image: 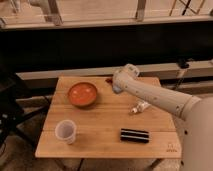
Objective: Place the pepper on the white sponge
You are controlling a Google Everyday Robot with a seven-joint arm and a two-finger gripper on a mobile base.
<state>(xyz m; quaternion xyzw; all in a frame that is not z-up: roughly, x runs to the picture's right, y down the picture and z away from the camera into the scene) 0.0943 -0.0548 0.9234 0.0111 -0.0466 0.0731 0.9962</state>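
Note:
The pepper (109,79) is a tiny dark red piece above the back part of the wooden table (100,117), right of the orange-red bowl. The white sponge (140,106) is a small pale pad near the middle right of the table, partly under my arm. My gripper (117,88) hangs at the end of the white arm that reaches in from the right. It sits just right of the pepper, well above the table's back part. It holds the pepper.
A big orange-red bowl (82,94) stands at the back left. A translucent white cup (66,131) stands at the front left. A black ribbed block (134,135) lies at the front right. A dark wall and railing run behind the table.

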